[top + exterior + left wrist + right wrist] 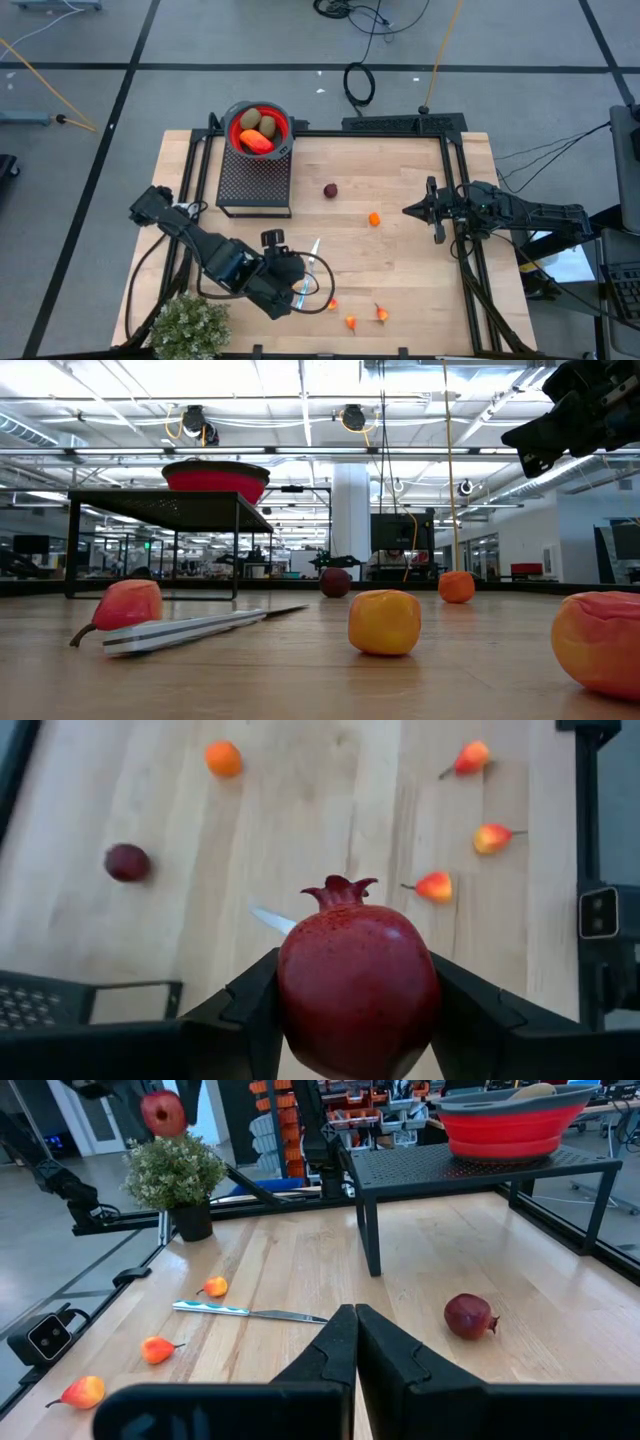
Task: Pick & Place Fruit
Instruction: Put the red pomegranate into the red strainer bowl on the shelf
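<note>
A knife (306, 272) lies near a potted plant (190, 326).

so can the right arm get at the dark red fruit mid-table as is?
Probably yes: the right gripper, shut and empty, has bare table between it and the dark red fruit. It must open first.

No readable text, labels, brands or numbers in any view. Nothing legible on the fruit, the desk, the arms or the room behind; distant signage in the background is too small to read.
</note>
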Motion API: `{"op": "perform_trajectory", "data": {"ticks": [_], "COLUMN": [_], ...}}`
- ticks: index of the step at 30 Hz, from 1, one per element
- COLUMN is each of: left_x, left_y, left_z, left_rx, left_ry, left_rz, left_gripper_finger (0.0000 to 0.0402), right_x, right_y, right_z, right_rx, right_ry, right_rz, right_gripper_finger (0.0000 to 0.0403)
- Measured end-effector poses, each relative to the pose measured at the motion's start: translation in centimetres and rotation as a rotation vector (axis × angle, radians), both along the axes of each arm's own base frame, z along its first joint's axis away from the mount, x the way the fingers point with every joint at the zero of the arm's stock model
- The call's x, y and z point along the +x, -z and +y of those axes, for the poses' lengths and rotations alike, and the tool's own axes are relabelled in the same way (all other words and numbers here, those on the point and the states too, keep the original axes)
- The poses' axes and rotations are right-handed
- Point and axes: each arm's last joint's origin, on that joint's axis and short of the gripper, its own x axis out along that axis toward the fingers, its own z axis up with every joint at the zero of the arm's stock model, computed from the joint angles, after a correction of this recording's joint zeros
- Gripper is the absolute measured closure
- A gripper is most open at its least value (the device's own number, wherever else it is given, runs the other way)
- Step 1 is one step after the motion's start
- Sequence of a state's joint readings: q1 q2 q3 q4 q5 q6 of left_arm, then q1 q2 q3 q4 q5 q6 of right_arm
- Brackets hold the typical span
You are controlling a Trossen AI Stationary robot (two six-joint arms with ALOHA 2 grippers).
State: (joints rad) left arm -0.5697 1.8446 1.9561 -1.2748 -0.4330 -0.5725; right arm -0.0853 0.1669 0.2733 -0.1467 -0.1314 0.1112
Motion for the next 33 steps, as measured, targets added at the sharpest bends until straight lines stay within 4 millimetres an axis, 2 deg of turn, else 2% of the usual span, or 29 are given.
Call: {"op": "perform_trajectory", "data": {"ticks": [5,17,25,30,33], "left_x": [0.2,2.7,4.0,5.0,5.9], "left_y": [-0.5,-2.7,-4.5,-4.9,-4.3], "left_z": [0.1,-0.9,-1.5,-0.3,1.1], "left_rx": [0.047,-0.039,-0.055,-0.059,-0.09], "left_ry": [-0.024,-0.118,0.021,0.102,0.123], "left_rz": [-0.062,-0.438,-0.604,-0.615,-0.584], "left_gripper_finger": [0.0211,0.0211,0.0211,0.0211,0.0211], "right_x": [0.0,0.0,0.0,0.0,0.0], "right_y": [0.0,0.0,-0.1,-0.1,-0.1], "right_z": [0.0,0.0,0.0,0.0,0.0], "right_rx": [0.0,0.0,-0.001,-0.001,-0.001], "right_ry": [0.0,0.0,0.0,0.0,0.0], "right_rz": [0.0,-0.003,-0.007,-0.007,-0.007], "right_gripper_finger": [0.0403,0.0403,0.0403,0.0403,0.0403]}}
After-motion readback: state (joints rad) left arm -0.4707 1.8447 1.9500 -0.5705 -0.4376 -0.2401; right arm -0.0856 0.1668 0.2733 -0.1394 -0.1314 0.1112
